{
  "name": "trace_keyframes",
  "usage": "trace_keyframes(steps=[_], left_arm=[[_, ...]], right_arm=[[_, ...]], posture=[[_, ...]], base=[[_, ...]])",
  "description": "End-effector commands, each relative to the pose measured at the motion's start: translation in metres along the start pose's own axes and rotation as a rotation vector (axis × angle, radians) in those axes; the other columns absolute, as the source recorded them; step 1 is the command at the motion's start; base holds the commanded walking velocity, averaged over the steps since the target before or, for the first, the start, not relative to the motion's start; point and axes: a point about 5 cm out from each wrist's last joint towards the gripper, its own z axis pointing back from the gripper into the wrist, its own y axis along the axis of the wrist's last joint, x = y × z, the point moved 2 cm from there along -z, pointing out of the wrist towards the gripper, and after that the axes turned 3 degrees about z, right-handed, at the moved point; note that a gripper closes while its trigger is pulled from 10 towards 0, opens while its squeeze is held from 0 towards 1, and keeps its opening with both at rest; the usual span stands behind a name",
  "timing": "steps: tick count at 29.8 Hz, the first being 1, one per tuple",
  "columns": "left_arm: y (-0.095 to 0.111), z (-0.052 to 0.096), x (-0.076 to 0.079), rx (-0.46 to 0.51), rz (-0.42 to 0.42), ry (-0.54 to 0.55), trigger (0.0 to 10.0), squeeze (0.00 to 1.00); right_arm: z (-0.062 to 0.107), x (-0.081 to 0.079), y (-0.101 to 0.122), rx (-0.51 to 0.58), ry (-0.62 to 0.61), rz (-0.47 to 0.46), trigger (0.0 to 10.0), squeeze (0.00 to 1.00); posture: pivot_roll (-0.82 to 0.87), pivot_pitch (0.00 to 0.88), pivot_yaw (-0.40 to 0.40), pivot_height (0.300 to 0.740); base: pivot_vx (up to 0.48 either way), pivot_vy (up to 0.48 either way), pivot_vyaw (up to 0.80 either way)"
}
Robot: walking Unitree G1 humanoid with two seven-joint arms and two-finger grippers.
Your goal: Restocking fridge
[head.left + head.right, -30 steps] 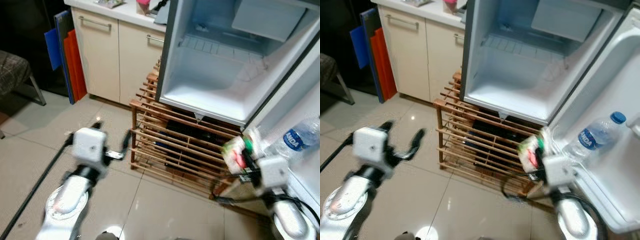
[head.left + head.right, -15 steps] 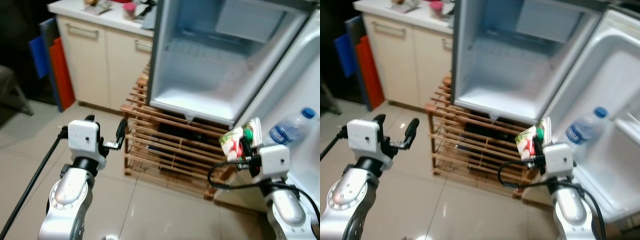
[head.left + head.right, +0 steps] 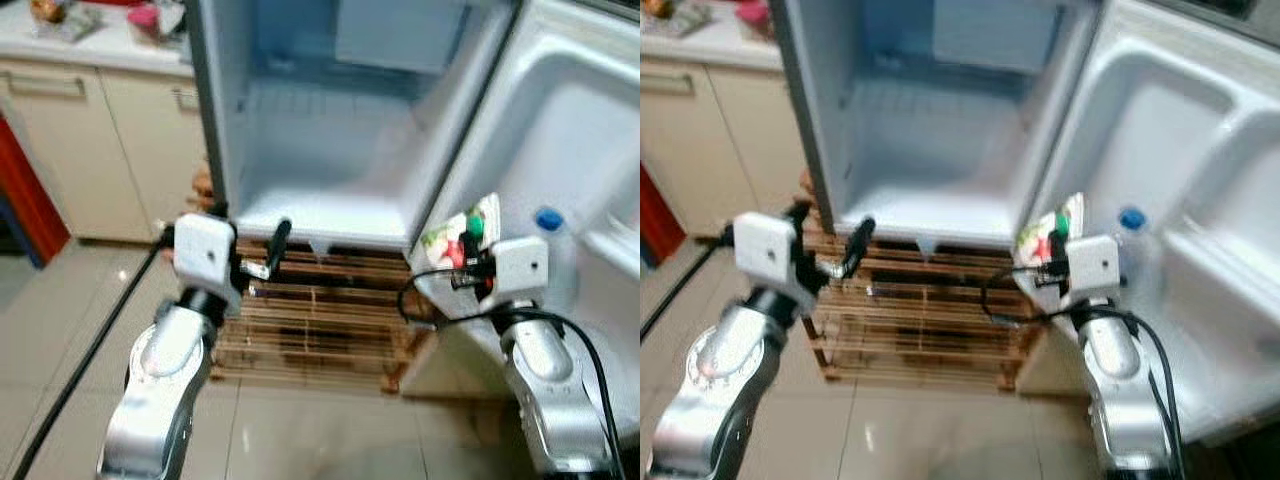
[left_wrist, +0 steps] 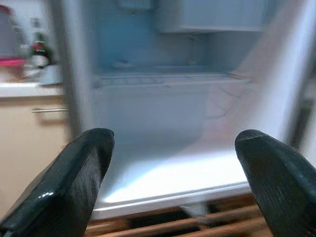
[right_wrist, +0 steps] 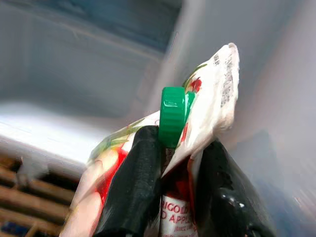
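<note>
The small fridge stands open on a wooden slat rack, its inside bare and its door swung to the right. My right gripper is shut on a white juice pouch with a green cap and red print, held by the door's lower edge. A water bottle with a blue cap stands in the door shelf just behind the pouch. My left gripper is open and holds nothing, raised before the fridge's bottom lip; its fingers frame the fridge floor.
The wooden rack under the fridge blocks low passage. A beige cabinet with a counter holding small items stands left. A black cable runs along my left arm. Tiled floor lies below.
The camera has swung right and closer, so the fridge now sits centred. Both grippers have risen toward the fridge opening, the right one still holding the pouch.
</note>
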Motion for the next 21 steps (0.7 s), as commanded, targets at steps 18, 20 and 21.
trace_keyframes(steps=[18,20,21], left_arm=[[0.0,0.003,0.007,0.01,0.015,0.021,10.0,0.0],[0.0,0.003,0.007,0.008,0.016,0.021,10.0,0.0],[0.0,0.003,0.007,0.008,0.017,0.021,10.0,0.0]], right_arm=[[-0.019,-0.004,0.015,0.052,0.062,0.08,0.0,0.0],[-0.018,0.001,0.015,0.05,0.049,0.107,0.0,0.0],[-0.018,0.001,0.016,0.058,0.051,0.12,0.0,0.0]], posture=[[0.04,0.0,-0.132,0.74],[0.04,0.0,-0.13,0.74],[0.04,0.0,-0.13,0.74]], base=[[0.48,0.0,0.0],[0.48,0.0,0.0],[0.48,0.0,0.0]])
